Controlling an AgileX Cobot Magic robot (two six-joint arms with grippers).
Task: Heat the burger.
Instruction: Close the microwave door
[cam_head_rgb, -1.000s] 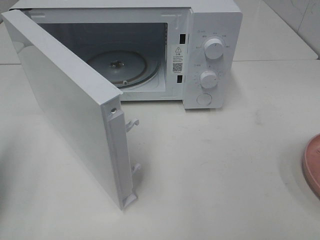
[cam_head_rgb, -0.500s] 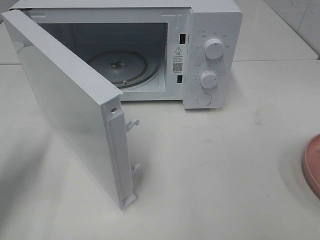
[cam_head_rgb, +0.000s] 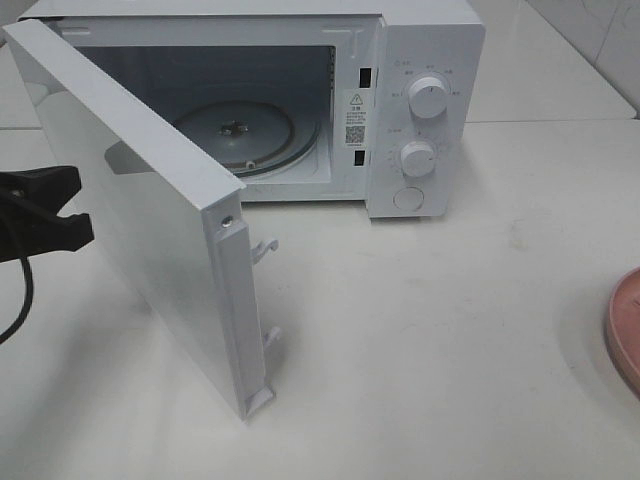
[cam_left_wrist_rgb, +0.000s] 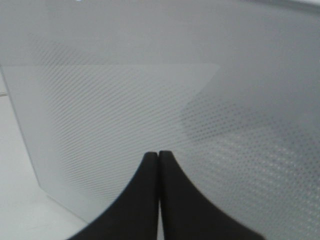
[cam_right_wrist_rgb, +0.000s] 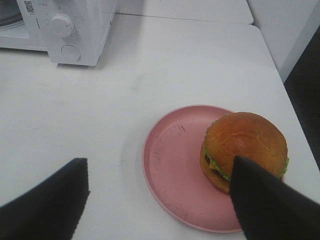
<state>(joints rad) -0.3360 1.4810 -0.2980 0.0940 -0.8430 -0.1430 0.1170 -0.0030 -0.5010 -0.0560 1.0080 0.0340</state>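
The burger (cam_right_wrist_rgb: 245, 150) sits on the far side of the pink plate (cam_right_wrist_rgb: 175, 165), well apart from the microwave (cam_head_rgb: 420, 100). The right gripper (cam_right_wrist_rgb: 160, 195) hangs above the plate with jaws spread wide, holding nothing. To grasp well, it should centre over the bun and close gently at the sides. The left gripper (cam_left_wrist_rgb: 159, 157), pressed shut, faces the open door (cam_head_rgb: 140, 220), which leaves the turntable (cam_head_rgb: 240, 130) clear.

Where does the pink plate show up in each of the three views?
Exterior high: only the rim of the pink plate shows, cut off at the right edge, right of the microwave.
Left wrist: not in it; the shut left gripper faces the microwave door.
Right wrist: whole plate, burger on it.
Shared landmark: the microwave's control knobs.
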